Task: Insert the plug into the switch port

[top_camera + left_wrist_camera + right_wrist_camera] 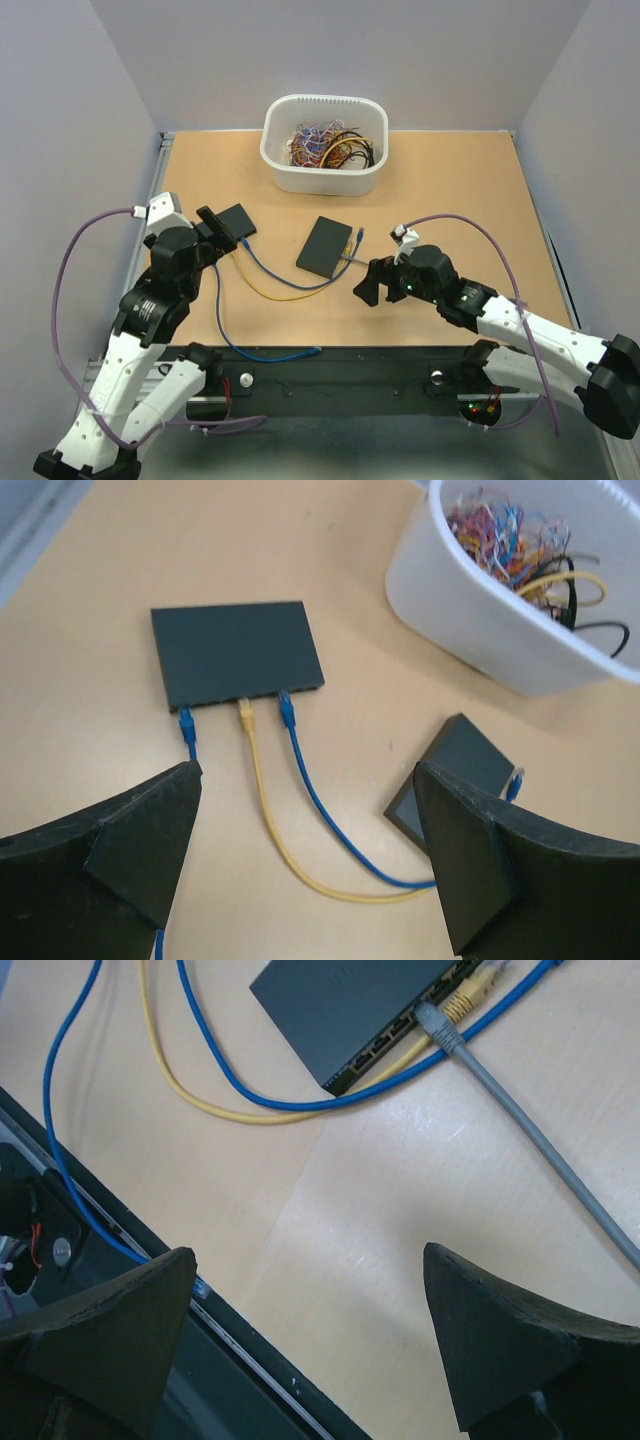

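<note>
In the left wrist view a flat black switch (235, 655) lies on the table. Three plugs meet its near edge: a blue plug (185, 722) at the left, a yellow plug (246, 716) and another blue plug (286, 710). How deep each sits I cannot tell. My left gripper (305, 770) hangs open a little short of them, holding nothing. A second black switch (355, 1005) carries a grey plug (430, 1018) at its port side, and a yellow plug (465, 1002) lies loose beside it. My right gripper (308, 1250) is open over bare table, short of that switch.
A white bin (324, 142) of tangled coloured wires stands at the back centre. Blue and yellow cables (285, 285) loop across the table between the two switches. One blue cable (262, 351) runs down to the black rail at the near edge.
</note>
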Robot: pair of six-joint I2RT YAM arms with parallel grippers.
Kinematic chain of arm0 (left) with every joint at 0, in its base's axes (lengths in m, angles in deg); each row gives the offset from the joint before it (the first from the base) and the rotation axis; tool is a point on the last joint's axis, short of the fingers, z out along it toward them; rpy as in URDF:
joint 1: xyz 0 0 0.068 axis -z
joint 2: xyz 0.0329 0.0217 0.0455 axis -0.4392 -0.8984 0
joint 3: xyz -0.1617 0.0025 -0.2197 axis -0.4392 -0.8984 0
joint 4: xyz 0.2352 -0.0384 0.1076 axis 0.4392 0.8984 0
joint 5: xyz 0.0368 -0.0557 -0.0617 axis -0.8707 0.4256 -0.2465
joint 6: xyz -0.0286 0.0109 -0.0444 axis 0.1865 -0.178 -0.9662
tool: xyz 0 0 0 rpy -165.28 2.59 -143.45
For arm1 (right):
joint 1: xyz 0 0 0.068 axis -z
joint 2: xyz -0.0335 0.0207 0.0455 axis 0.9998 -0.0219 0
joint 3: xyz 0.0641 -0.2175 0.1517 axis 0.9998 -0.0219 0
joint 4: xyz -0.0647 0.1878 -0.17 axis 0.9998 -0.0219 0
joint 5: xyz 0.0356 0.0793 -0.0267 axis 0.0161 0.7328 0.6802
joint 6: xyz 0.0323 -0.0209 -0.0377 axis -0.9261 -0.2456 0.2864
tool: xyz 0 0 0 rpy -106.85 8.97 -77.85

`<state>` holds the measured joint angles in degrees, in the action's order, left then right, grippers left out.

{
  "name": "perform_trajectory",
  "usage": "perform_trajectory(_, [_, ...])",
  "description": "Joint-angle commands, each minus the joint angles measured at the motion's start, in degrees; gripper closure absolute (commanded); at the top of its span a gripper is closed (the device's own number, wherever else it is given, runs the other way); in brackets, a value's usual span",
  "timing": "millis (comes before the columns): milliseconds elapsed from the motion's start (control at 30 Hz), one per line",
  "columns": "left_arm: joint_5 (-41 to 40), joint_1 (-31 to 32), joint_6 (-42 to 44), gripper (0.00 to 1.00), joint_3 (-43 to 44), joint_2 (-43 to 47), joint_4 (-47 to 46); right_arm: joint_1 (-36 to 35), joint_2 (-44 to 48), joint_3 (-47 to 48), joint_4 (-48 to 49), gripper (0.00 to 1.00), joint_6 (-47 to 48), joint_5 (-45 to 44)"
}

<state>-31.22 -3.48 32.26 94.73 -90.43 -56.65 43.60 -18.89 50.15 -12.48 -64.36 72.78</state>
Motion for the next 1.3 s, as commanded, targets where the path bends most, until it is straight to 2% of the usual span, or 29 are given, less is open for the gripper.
perform_trajectory(0, [10.20, 0.28, -1.42, 0.01, 5.39, -3.15, 4.58, -0.64, 0.01, 2.45, -2.14, 0.00, -1.04, -1.04])
perform_trajectory(100, [12.24, 0.20, -2.04, 0.01, 6.01, -1.50, 8.01, -0.65, 0.19, 2.89, -2.40, 0.00, -1.22, -0.68])
perform_trajectory(200, [7.69, 0.28, -2.30, 0.01, 5.75, 1.93, 11.34, -0.56, 0.01, 3.07, -2.66, 0.00, -1.39, -0.95])
perform_trajectory(333, [6.87, 0.28, -2.48, 0.01, 4.35, 3.52, 13.03, -0.65, -1.21, 3.50, -2.67, 0.00, -1.39, -0.69])
perform_trajectory(500, [9.25, 0.28, -2.74, 0.01, 0.57, 3.61, 11.36, -0.65, -1.66, 3.33, -2.67, 0.00, -1.66, -0.68])
perform_trajectory(1267, [8.81, 0.28, -2.74, 0.01, 0.38, 4.75, 10.65, -0.65, -0.35, 1.40, -2.49, 0.00, -0.95, -1.47])
